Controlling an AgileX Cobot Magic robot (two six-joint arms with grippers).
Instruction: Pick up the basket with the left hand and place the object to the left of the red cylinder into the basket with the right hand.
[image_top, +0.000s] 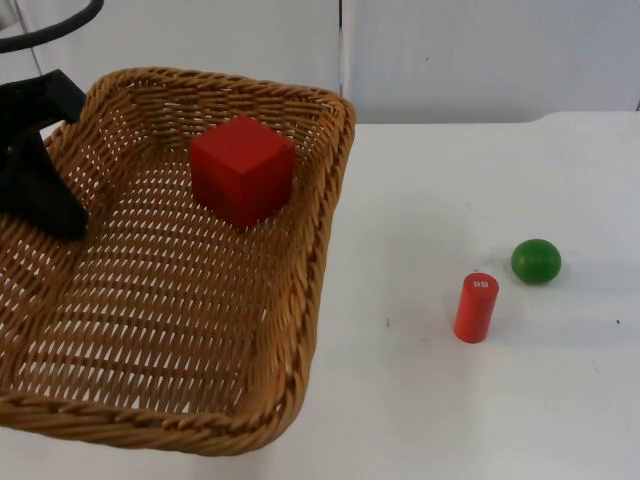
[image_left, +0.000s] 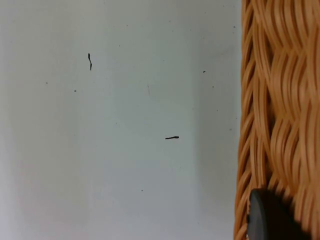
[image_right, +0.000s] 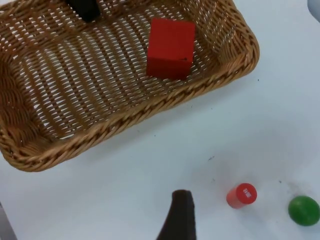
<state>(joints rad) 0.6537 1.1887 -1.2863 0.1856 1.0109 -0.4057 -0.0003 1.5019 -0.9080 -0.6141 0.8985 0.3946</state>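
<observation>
The wicker basket (image_top: 300, 330) hangs raised above the left side of the table, and a red cube (image_top: 242, 168) lies inside it toward the far wall. My left gripper (image_top: 45, 200) is shut on the basket's left rim (image_left: 280, 115); one of its fingertips (image_left: 270, 220) presses against the weave. The red cylinder (image_top: 476, 307) stands upright on the table to the right, apart from the basket. My right gripper (image_right: 181, 212) is high over the table, looking down on the cube (image_right: 171, 48), the basket (image_right: 125, 120) and the cylinder (image_right: 242, 195).
A green ball (image_top: 536, 261) rests just right of and behind the red cylinder, and also appears as the green ball (image_right: 304, 210) from the right wrist. The white table top (image_top: 480, 200) ends at the grey partition wall (image_top: 480, 50).
</observation>
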